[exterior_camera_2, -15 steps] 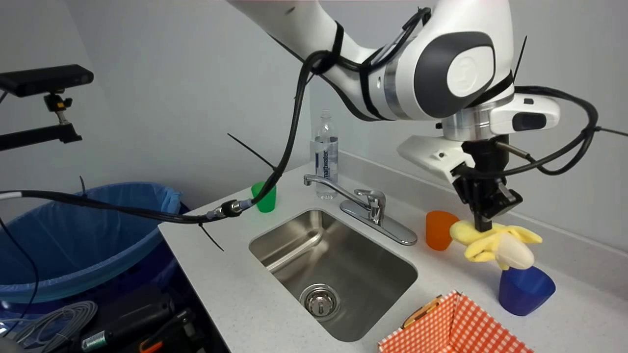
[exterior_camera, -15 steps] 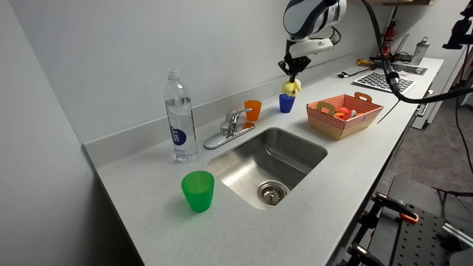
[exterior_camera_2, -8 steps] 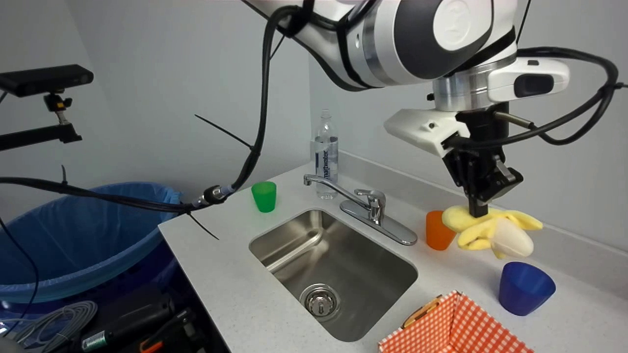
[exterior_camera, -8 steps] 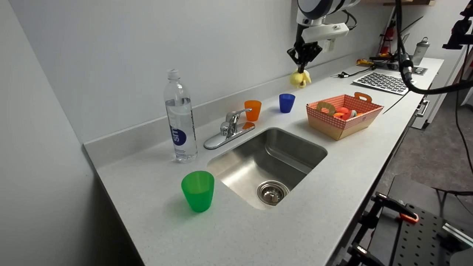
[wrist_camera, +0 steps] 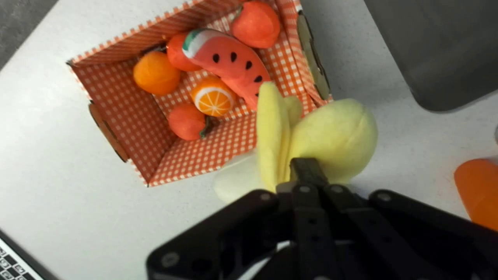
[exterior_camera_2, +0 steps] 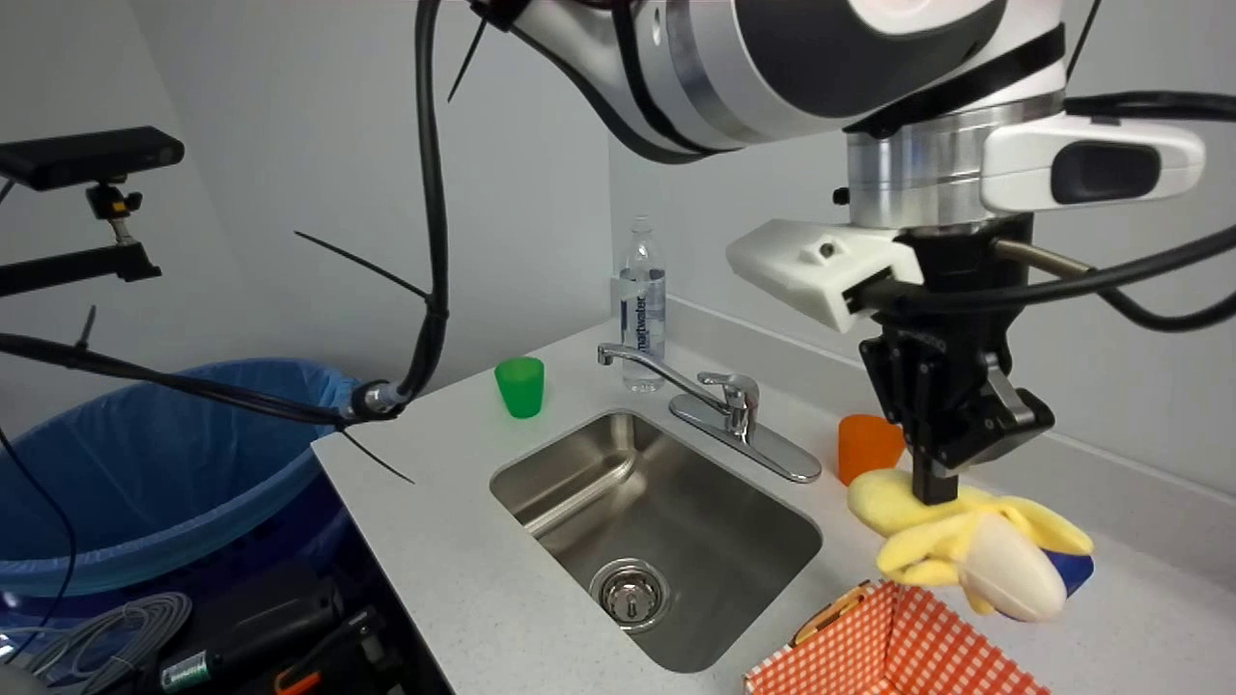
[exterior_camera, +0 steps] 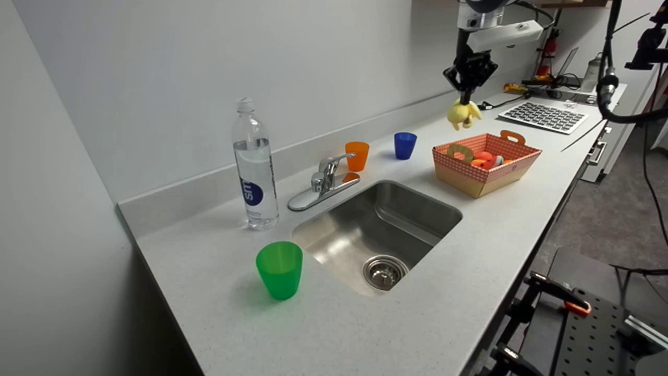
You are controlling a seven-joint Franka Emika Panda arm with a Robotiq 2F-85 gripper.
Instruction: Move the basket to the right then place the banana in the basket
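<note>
Bottle, green cup, sink, orange cup: keeping their places, left of the work in an exterior view.

Blue cup: standing free in that view, since I am carrying the banana off rightward and no longer holding it directly above.

Banana: hanging in the air, travelling toward the basket, not yet lying inside.

Gripper: grasping the banana near its middle, clenched about the yellow body.

Basket: standing unmoved, right of the sink. I am judging the placing step to be under way, with more travel, then lowering, remaining; whether the basket's own rightward move is counting as done, I am leaving open.

Hard to make out, left to right:

Arm: running out of the top of an exterior view.

Basket, same view: losing its lower part to the frame edge.

Blue cup, same view: showing only slivers behind the banana.

Watermelon slice, wrist view: losing one end behind the banana's flap.

Basket corner, wrist view: being masked by the banana, so I am failing to tell how far, if at all, it is overhanging the rim.

Orange cup: being cropped at the wrist view's right edge.
</note>
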